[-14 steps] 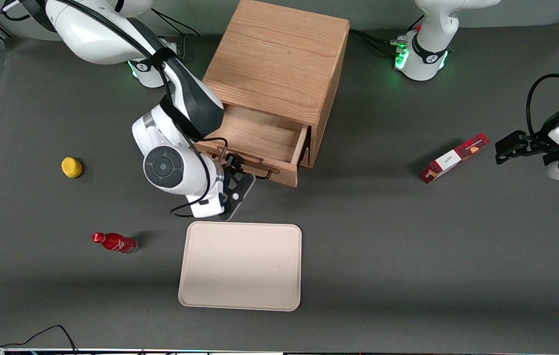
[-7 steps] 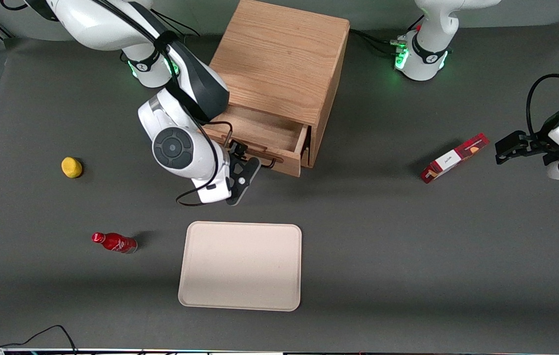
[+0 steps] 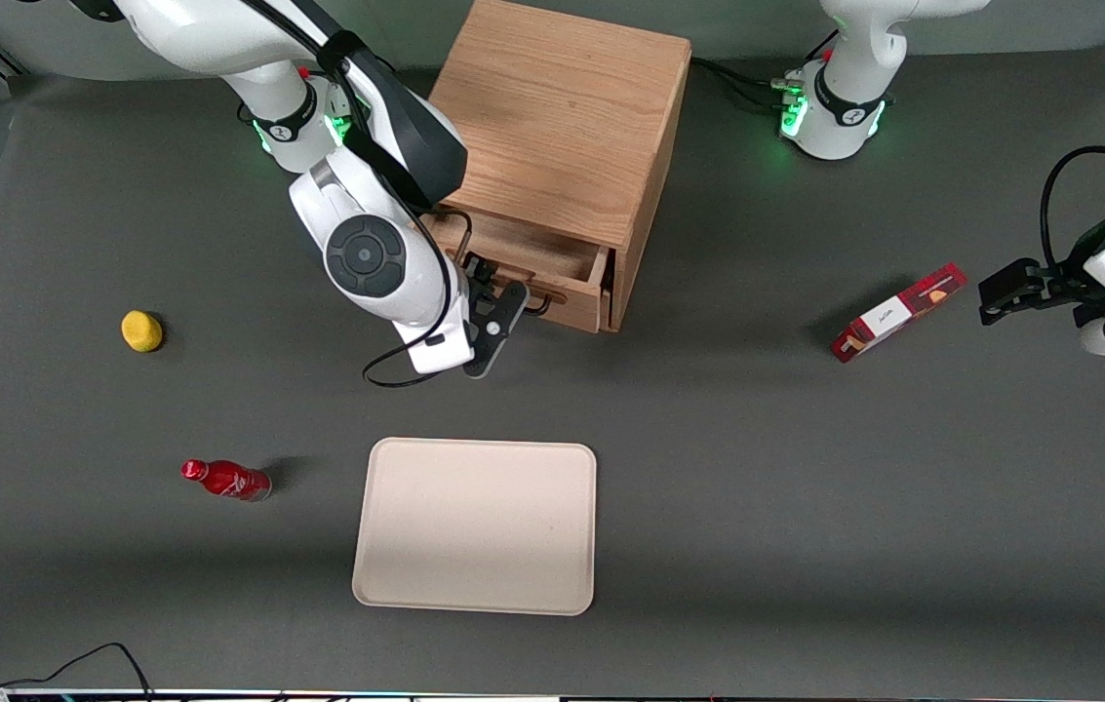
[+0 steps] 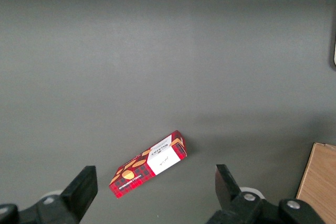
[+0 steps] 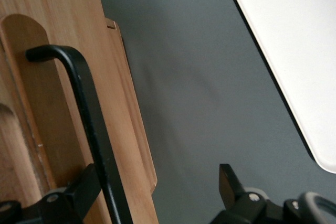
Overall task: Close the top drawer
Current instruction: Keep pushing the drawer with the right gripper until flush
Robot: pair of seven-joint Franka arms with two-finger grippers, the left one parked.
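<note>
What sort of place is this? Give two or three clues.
Probably a robotics lab bench. A robot arm's claw is at the top drawer of a small cabinet; a tray, bottle and snack box lie spaced out like test props.

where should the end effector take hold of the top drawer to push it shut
On the black wire handle across the front of the top drawer, approached from the tray side. The bar stands clear of the oak panel, so fingers fit around it, and the drawer slides straight into the cabinet. The end effector is already there, open, one finger beside the bar.
</note>
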